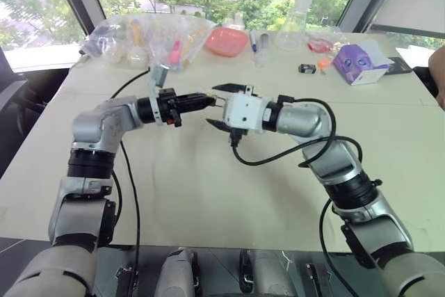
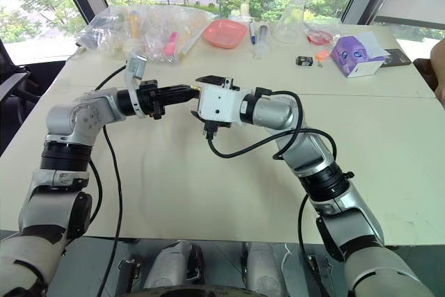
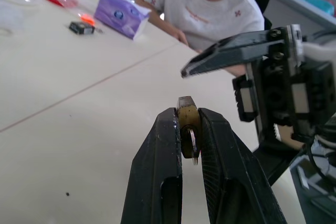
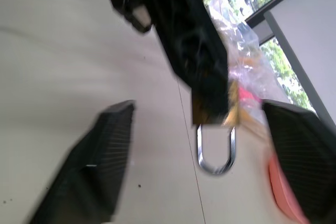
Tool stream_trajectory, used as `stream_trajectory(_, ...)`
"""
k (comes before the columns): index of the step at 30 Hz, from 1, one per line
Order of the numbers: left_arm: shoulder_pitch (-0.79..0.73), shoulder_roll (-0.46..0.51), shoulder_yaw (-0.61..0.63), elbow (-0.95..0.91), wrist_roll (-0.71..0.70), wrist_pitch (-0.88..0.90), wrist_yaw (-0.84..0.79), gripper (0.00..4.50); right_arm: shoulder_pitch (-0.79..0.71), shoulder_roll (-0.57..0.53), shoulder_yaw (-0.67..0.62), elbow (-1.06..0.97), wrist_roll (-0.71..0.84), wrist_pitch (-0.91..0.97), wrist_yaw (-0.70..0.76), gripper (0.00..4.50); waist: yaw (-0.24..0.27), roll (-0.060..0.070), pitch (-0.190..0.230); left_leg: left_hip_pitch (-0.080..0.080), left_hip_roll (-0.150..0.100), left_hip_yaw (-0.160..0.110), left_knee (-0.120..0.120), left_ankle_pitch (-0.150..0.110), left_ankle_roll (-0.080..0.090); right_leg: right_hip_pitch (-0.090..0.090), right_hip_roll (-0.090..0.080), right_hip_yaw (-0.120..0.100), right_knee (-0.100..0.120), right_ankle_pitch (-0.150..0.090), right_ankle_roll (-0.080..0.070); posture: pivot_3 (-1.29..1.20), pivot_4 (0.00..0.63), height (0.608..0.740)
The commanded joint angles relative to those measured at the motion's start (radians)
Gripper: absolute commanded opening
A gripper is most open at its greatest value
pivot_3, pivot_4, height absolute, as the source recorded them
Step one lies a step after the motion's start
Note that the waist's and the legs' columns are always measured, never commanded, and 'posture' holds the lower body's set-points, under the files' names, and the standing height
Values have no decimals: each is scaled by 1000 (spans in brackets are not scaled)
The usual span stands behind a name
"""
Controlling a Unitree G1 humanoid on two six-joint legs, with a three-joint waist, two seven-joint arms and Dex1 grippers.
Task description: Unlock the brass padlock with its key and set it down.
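meanwhile the left tool [image 3: 190,129] pinches the brass padlock [image 3: 188,129] above the desk [image 1: 208,193], facing the wide-open right tool [image 4: 199,145], so a thin grip risks dropping it.

The small yellowish-brass metal padlock [image 3: 187,124] looks dull and worn, its thin silvery steel shackle [image 4: 215,153] polished and glossy. The left end effector [image 3: 189,145] has matt black plastic fingers – faintly textured. The pale beige bench [image 1: 208,193] is smooth, matt laminate.
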Motion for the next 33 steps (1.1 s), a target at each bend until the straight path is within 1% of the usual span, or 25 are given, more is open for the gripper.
stream_trajectory(1, 4, 7, 53, -58, -53, 28, 8, 37, 23, 17, -88, -141, 73, 128, -9, 4457, 1, 0, 0, 0, 0, 0, 0, 0, 0, 0, 0, 0, 0, 0, 0, 0, 150, 740)
stream_trajectory(3, 10, 8, 69, -75, -76, 52, 8, 37, 47, 60, -163, -204, 162, 239, -32, 4457, 2, 0, 0, 0, 0, 0, 0, 0, 0, 0, 0, 0, 0, 0, 0, 0, 150, 740)
stream_trajectory(5, 15, 12, 83, -90, -102, 74, 0, 37, 49, 132, -276, -250, 268, 367, -90, 4457, 2, 0, 0, 0, 0, 0, 0, 0, 0, 0, 0, 0, 0, 0, 0, 0, 150, 740)
stream_trajectory(6, 17, 12, 85, -95, -106, 74, 1, 37, 41, 158, -316, -256, 298, 408, -122, 4457, 2, 0, 0, 0, 0, -1, 0, 0, 0, 0, 0, 0, 0, 0, 0, 0, 150, 740)
stream_trajectory(8, 21, 4, 83, -116, -103, 61, 14, 37, 28, 186, -348, -242, 308, 440, -176, 4457, 2, 0, 0, 0, 0, -1, 0, 0, 0, 0, 0, 0, 1, 0, 0, 0, 150, 740)
stream_trajectory(15, 31, -5, 74, -175, -126, 78, 17, 37, 25, 187, -319, -200, 318, 452, -235, 4457, 0, 0, 0, 0, 0, 0, 0, 0, 0, 0, 0, 0, 1, 0, 0, 0, 150, 740)
stream_trajectory(28, 29, 8, 81, -209, -151, 79, 21, 37, 35, 144, -260, -178, 363, 449, -214, 4457, 0, 0, 0, 0, 0, -1, 0, 0, 0, 0, 0, 0, 1, 0, 0, 0, 150, 740)
stream_trajectory(30, 33, 14, 75, -224, -156, 75, 0, 37, 38, 139, -250, -170, 383, 486, -201, 4457, 0, 0, 0, 0, 0, -1, 0, 0, 0, 0, 0, 0, 1, 0, 0, 0, 150, 740)
stream_trajectory(32, 43, 27, 61, -242, -150, 62, -28, 37, 36, 131, -246, -160, 405, 561, -195, 4457, 0, 0, 0, 0, 0, -1, 0, 0, 0, 0, 0, 0, 1, 0, 0, 0, 150, 740)
stream_trajectory(33, 53, 38, 38, -251, -120, 33, -41, 37, 32, 123, -245, -158, 423, 613, -187, 4457, -1, 0, 0, 0, 0, -1, 0, 0, 0, 0, 0, 0, 1, 0, 0, 0, 150, 740)
